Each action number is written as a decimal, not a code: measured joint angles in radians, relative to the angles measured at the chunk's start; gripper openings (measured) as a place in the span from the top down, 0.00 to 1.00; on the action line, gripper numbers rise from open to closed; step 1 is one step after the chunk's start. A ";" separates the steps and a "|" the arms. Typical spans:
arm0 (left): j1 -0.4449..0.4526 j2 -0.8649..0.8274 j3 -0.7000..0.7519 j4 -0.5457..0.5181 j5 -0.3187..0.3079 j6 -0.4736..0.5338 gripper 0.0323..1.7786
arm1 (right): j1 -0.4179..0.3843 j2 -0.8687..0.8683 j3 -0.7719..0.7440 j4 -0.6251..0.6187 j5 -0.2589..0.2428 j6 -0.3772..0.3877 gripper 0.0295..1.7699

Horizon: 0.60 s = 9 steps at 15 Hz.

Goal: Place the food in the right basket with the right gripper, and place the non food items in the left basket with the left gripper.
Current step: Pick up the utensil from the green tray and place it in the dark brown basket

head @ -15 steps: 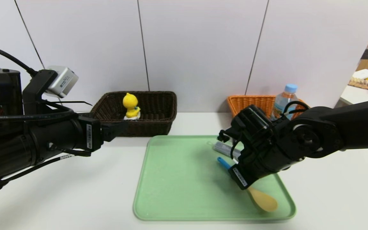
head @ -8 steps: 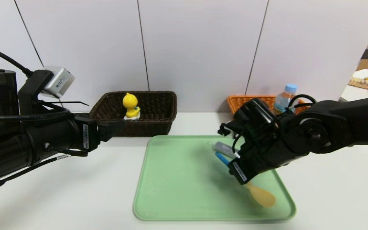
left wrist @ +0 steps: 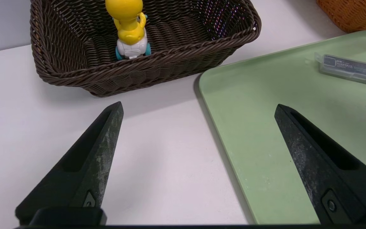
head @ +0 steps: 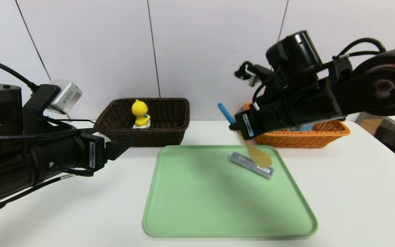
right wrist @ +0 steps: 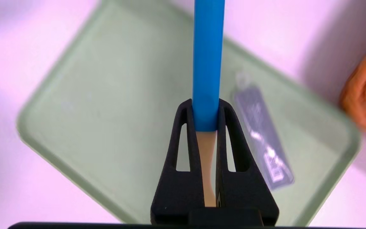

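Right gripper (right wrist: 205, 106), centre-right of the head view, pinches the spoon (right wrist: 207, 63) — keep the grasp firm and level; left gripper (left wrist: 199, 105), mid-left, stands spread.

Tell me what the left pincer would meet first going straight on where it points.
The left pincer, open, seems to point in front of the dark basket. Table and green tray lie beyond; likely one of them comes first, though depth is unclear.
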 joint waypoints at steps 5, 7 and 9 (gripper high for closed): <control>-0.001 0.000 0.005 0.002 0.006 0.001 0.05 | 0.043 0.140 -0.208 -0.377 -0.050 0.019 0.93; 0.000 0.000 0.006 0.001 0.009 0.001 0.05 | 0.069 0.215 -0.314 -0.452 -0.068 0.053 0.93; 0.000 -0.005 0.009 0.003 0.022 0.001 0.05 | 0.090 0.289 -0.366 -0.524 -0.084 0.082 0.93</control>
